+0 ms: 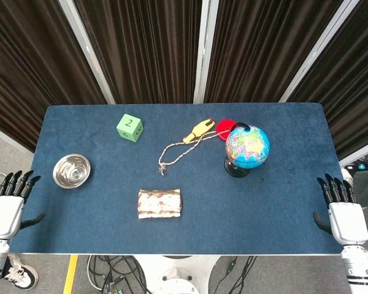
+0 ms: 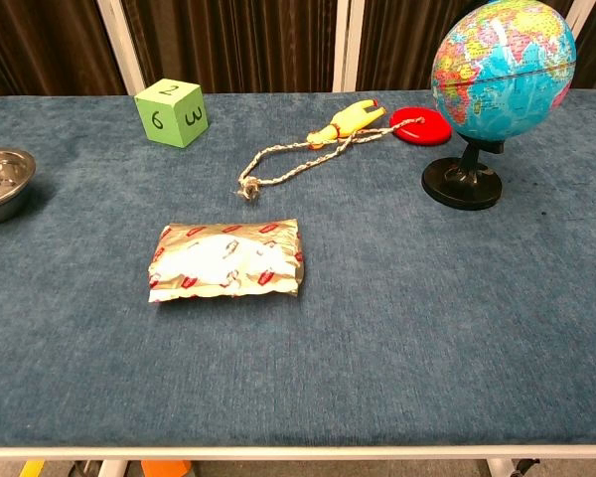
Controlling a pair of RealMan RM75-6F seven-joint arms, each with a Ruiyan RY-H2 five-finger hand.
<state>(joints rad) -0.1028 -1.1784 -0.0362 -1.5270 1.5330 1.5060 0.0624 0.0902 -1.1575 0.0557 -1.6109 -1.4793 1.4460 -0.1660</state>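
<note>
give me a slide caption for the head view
Both hands, left and right, open beside blue table; nearest: steel bowl, globe.

A desk (image 1: 282,208) covered in dark blue cloth carries everything. A steel bowl (image 1: 72,170) sits near its left edge, a green numbered cube (image 1: 130,127) toward the back, and a foil packet (image 1: 159,203) nearer the front middle. A braided cord (image 1: 178,150) runs from a yellow toy (image 1: 199,130) beside a red disc (image 1: 225,127). A small globe (image 1: 247,147) stands just beside the disc.
</note>
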